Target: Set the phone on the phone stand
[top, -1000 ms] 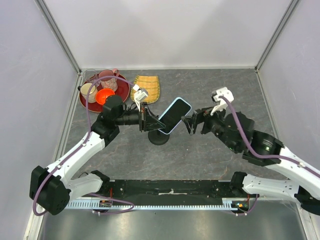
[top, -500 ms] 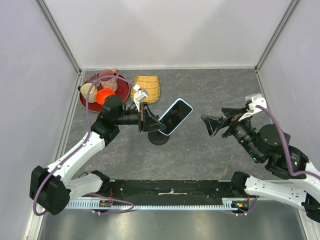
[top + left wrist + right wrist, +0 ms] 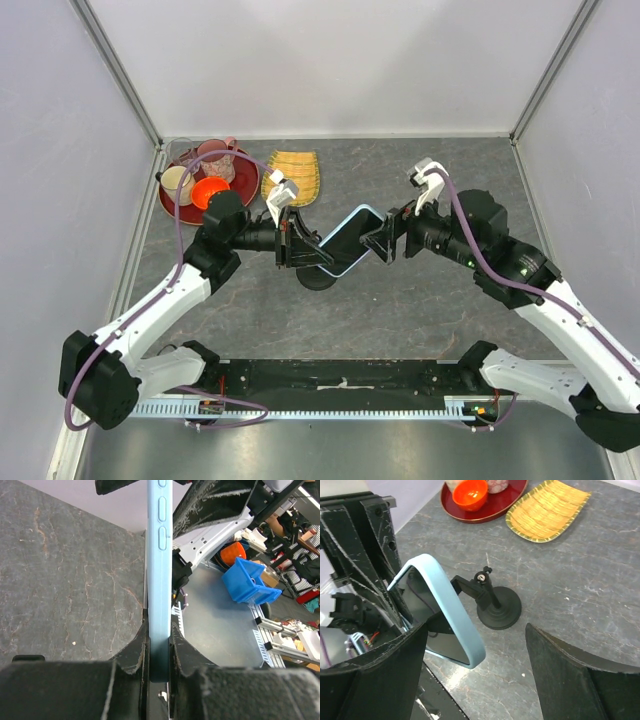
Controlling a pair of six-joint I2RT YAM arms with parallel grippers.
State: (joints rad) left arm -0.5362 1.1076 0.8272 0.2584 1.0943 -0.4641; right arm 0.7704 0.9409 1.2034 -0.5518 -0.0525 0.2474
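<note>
The phone (image 3: 346, 243), black-screened with a light blue edge, hangs tilted in the air over the phone stand (image 3: 317, 279), whose black base mostly hides beneath it. My left gripper (image 3: 300, 246) is shut on the phone's left end; in the left wrist view the blue phone edge (image 3: 159, 580) runs up from between the left gripper (image 3: 159, 652) fingers. My right gripper (image 3: 386, 240) stands open, its jaws straddling the phone's right end without touching. The right wrist view shows the phone (image 3: 451, 611), the phone stand (image 3: 498, 611) with its clamp head behind it, and the right gripper (image 3: 477, 677).
A red tray (image 3: 176, 207) with an orange bowl (image 3: 210, 191) and cups sits at the back left, beside a yellow woven mat (image 3: 294, 177). Grey walls close three sides. The black arm rail (image 3: 340, 375) runs along the near edge.
The right arm, which had swung away to the right, has come back to the phone with its jaws open around the phone's right end. The left gripper keeps its hold.
</note>
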